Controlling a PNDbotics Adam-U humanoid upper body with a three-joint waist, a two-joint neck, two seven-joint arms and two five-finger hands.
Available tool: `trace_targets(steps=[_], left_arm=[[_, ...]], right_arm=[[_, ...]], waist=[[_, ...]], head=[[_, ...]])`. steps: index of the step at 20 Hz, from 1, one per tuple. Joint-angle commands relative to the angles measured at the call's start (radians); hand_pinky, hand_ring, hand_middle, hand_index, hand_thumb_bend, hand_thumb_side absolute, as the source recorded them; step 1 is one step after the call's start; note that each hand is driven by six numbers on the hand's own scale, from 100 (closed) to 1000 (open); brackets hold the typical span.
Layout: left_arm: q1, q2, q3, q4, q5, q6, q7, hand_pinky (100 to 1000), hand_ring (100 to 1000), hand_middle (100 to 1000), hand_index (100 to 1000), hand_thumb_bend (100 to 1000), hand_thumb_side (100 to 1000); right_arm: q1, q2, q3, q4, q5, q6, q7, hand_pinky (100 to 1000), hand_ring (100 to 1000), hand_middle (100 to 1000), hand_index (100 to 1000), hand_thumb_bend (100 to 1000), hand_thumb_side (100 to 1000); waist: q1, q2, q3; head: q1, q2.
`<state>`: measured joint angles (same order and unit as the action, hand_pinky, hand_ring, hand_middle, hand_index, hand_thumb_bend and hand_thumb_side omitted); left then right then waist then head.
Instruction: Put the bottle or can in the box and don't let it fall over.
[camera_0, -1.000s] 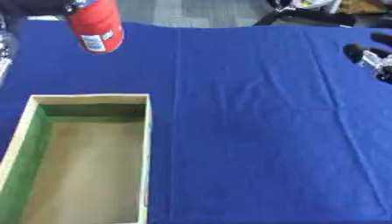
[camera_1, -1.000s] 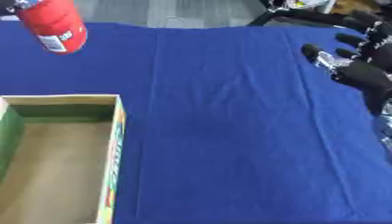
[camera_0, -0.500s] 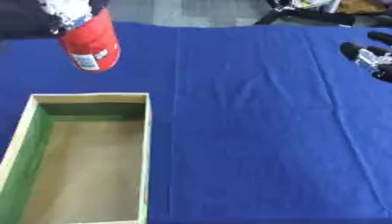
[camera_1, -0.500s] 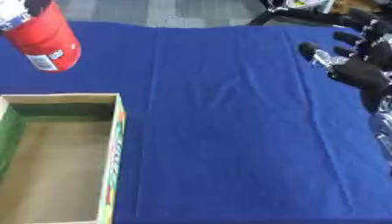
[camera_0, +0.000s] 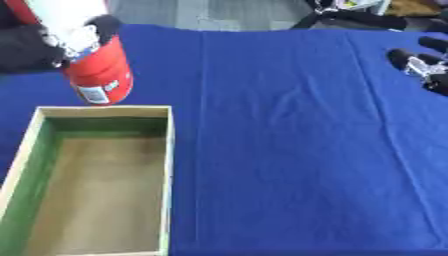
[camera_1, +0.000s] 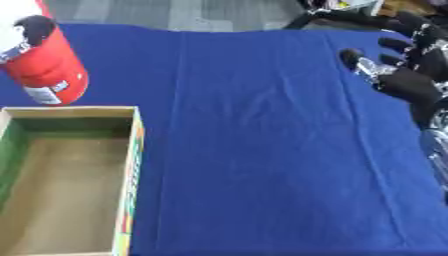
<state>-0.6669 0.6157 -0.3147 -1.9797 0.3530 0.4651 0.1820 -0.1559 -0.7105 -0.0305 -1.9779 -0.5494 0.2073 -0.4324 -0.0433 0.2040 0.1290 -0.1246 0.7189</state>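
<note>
Worktop (camera_0: 289, 150) covered in blue cloth, grey floor beyond the far edge. Left hand (camera_0: 31, 47) grips a red can (camera_0: 98, 70) with white upper label, held tilted in the air just past the far end of the box (camera_0: 166, 165). Box sits near-left, green inner walls, brown floor, nothing inside. Right hand (camera_1: 411, 80) hovers far right, fingers spread, holding nothing.

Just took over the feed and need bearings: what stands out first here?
The red can, tilted in the left hand at upper left, just beyond the far end of the open box. The box's inside shows nothing in it. The right hand rests open over the blue cloth at right.
</note>
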Motion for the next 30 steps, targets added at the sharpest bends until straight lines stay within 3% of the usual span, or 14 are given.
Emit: trace_targets(steps=[1, 14, 30], left_arm=[[0.008, -0.001, 0.008, -0.02, 0.005, 0.001, 0.012, 708, 658, 367, 354, 183, 100], [0.073, -0.043, 0.005, -0.02, -0.01, -0.011, 0.014, 700, 657, 367, 355, 177, 100], [0.213, -0.027, 0.014, -0.017, -0.045, -0.088, 0.037, 694, 668, 383, 373, 192, 100]], right_arm=[[-0.003, -0.032, -0.015, -0.022, 0.005, 0.0, -0.005, 899, 891, 891, 915, 591, 100], [0.005, -0.03, -0.021, -0.022, 0.003, -0.002, -0.012, 898, 890, 890, 915, 579, 100], [0.004, -0.025, -0.019, -0.022, 0.0, -0.002, -0.012, 898, 890, 890, 915, 576, 100]], waist=[[0.002, -0.019, -0.001], [0.006, -0.026, 0.0], [0.004, -0.022, -0.002]], head=[[0.001, 0.007], [-0.004, 0.032], [-0.015, 0.022]])
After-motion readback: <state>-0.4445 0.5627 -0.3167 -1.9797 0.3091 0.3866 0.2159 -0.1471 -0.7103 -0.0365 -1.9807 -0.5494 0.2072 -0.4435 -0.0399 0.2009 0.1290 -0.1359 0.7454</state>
